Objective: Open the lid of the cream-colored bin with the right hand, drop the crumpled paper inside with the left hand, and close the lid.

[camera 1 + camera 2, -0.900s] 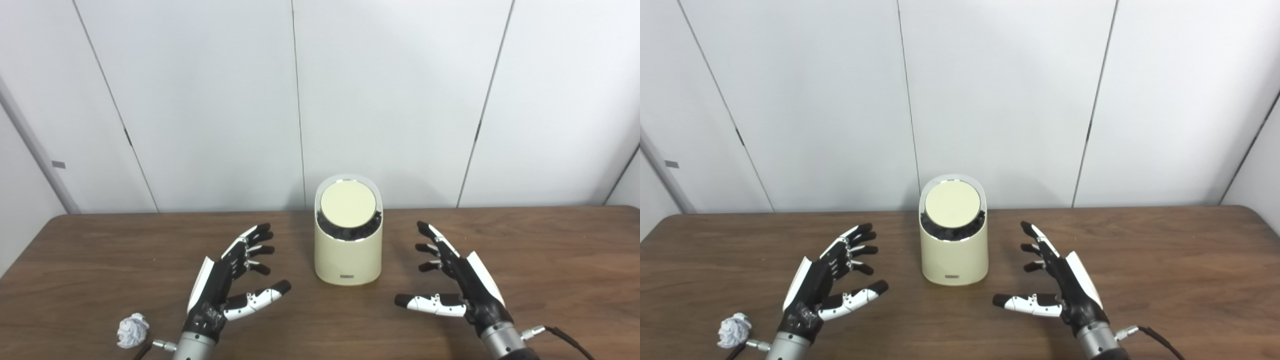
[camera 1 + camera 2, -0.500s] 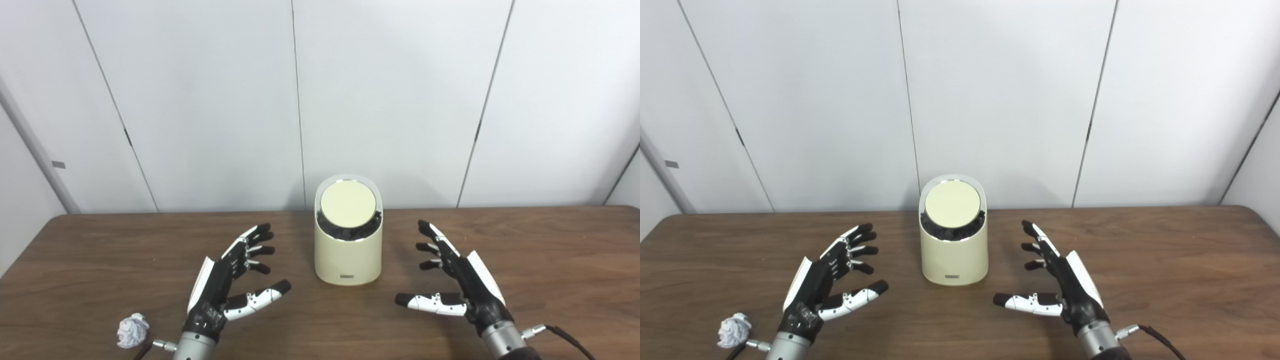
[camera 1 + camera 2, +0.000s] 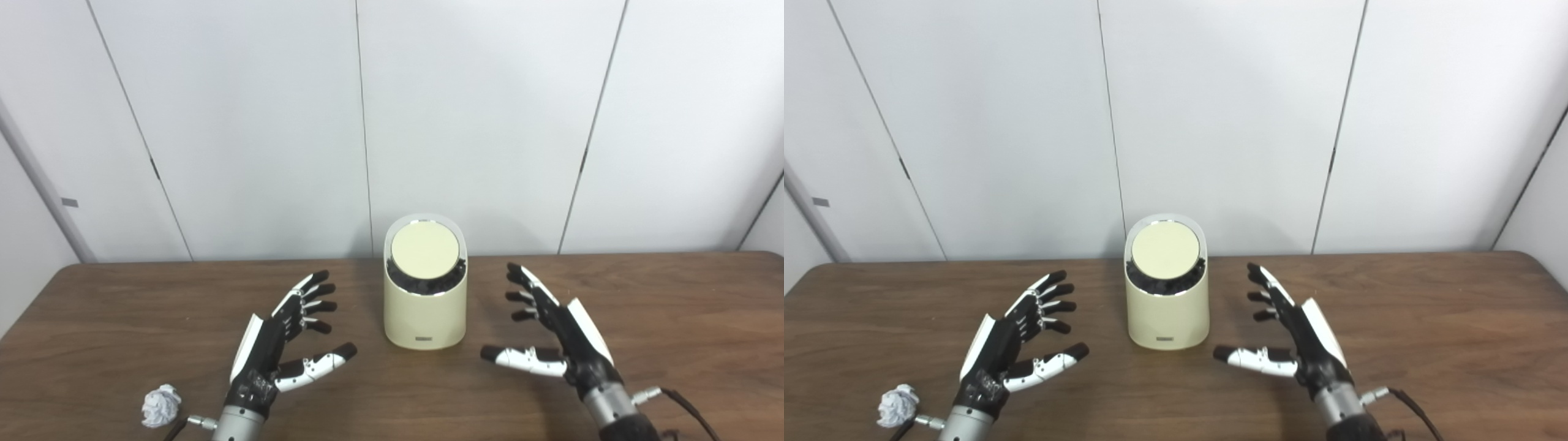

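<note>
While the left hand stays put, the right hand has edged toward the bin.

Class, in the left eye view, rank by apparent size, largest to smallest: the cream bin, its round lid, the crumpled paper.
1. cream bin
2. round lid
3. crumpled paper

The paper lies nearer the camera yet looks smallest, so the order is safe.
</note>
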You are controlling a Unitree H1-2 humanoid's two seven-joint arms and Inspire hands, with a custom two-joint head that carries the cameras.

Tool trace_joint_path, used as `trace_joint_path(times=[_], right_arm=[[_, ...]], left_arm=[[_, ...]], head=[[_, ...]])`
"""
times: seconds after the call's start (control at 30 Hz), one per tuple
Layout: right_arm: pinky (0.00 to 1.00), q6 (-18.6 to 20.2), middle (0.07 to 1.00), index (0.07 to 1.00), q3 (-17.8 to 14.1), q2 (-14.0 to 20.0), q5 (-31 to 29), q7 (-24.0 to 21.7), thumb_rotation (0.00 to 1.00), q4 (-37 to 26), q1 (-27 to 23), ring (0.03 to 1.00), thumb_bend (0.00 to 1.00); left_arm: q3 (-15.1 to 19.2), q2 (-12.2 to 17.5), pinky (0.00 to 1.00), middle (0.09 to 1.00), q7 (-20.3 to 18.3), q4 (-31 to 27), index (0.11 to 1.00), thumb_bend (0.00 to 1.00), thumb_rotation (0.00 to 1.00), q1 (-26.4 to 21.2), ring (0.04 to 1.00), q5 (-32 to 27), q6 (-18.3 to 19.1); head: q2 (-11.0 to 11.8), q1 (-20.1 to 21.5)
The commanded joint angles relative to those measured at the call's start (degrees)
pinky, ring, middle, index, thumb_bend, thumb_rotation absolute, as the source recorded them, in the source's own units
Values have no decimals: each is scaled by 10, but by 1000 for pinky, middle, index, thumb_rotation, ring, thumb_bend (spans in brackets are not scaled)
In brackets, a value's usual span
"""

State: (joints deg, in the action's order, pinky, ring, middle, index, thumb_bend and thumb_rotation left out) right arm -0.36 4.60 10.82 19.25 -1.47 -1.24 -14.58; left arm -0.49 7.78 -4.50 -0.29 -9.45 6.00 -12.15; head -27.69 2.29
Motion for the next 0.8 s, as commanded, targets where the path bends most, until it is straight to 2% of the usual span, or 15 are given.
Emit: trace_joint_path(times=[0.0, 0.27, 0.5, 0.77], right_arm=[[709, -9, 915, 925, -1, -5, 3, 10, 420, -12, -45, 831, 824], [751, 47, 927, 933, 0, -29, 24, 15, 394, -18, -102, 877, 835], [730, 71, 915, 929, 6, -40, 53, 26, 361, -6, -151, 877, 827], [726, 98, 919, 935, 14, -37, 67, 23, 363, 13, -192, 870, 826]], left_arm=[[2, 1, 612, 843, 5, -5, 901, 713, 165, -24, 758, -6, -22], [2, 1, 603, 840, 6, -5, 900, 710, 174, -24, 756, -3, -22], [1, 1, 599, 835, 5, -11, 894, 721, 183, -21, 751, -4, -17], [0, 0, 594, 830, 4, -10, 888, 718, 175, -21, 747, -6, -17]], head=[[2, 0], [3, -2], [3, -1], [3, -2]])
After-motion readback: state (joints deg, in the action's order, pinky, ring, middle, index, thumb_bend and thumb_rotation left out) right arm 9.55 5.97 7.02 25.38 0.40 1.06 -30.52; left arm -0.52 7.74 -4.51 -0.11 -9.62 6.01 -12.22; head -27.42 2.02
